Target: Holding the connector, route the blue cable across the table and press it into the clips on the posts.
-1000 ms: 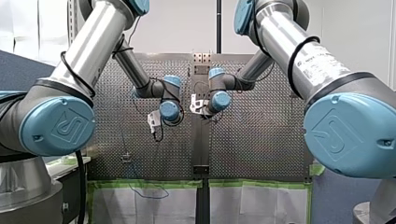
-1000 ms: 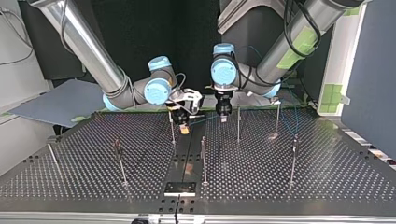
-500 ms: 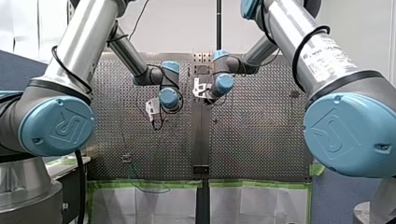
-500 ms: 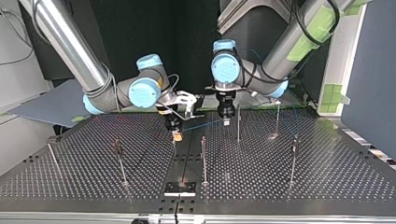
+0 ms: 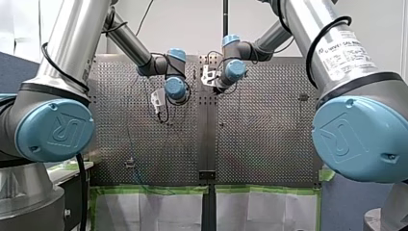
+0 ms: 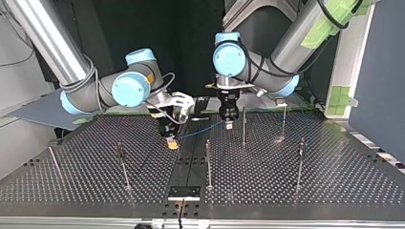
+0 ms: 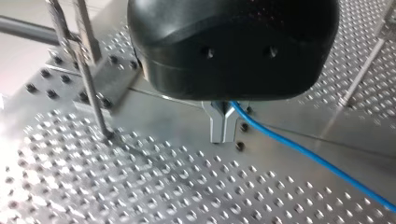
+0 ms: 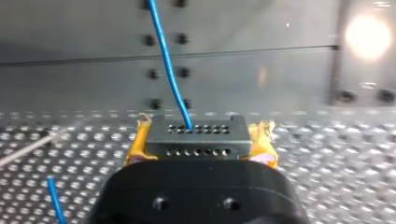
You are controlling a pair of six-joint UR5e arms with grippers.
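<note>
The perforated metal table carries thin upright metal posts. Over its middle strip, toward the edge where the arms stand, my right gripper clamps the dark grey, hole-studded block connector between yellow pads. My left gripper pinches the thin blue cable, metal fingers closed on it. The cable's long axis runs from gripper to gripper across the strip, and the left gripper is just beside a post. The clips are too small to make out.

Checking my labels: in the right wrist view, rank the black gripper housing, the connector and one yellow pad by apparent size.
black housing, nearest the camera, which inflates it
connector
yellow pad, only partly showing
</note>
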